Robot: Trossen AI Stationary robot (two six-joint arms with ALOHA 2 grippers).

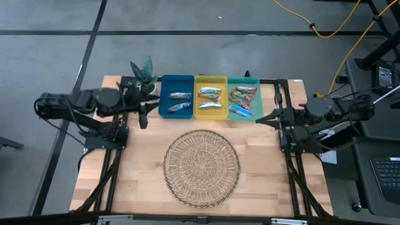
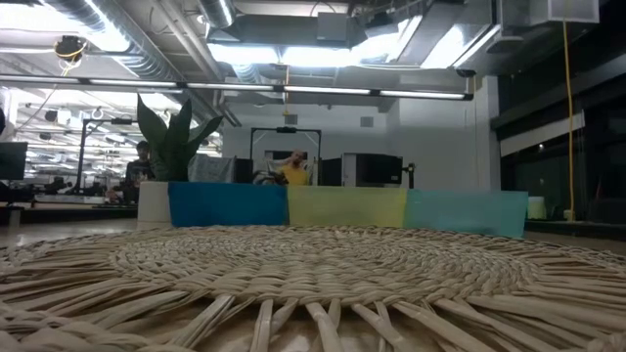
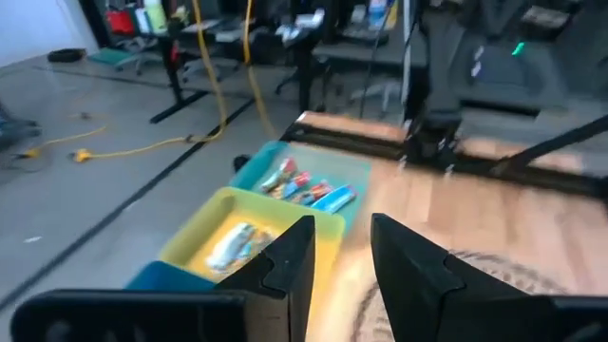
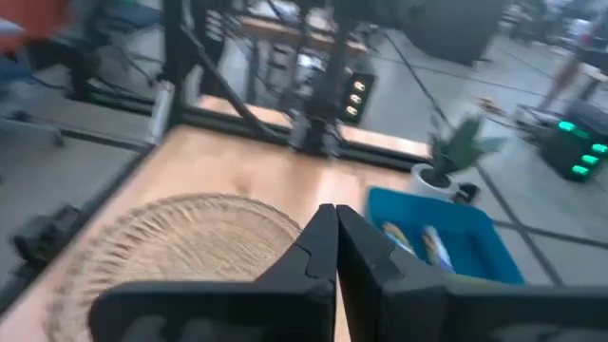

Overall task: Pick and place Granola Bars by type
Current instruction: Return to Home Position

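Sitting sorted in the blue, yellow and green trays (image 1: 210, 77), all granola bars (image 1: 210, 93) seem placed; the left tool (image 3: 342, 224) is open and empty, the right tool (image 4: 335, 215) closed on nothing.

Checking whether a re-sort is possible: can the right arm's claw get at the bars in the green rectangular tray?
Probably yes. The right claw, shut, sits just beside the green rectangular tray, nothing stands between them, and its shiny wrapped bars lie uncovered.

Overhead, low, wrist views; trays (image 1: 210, 78) shared
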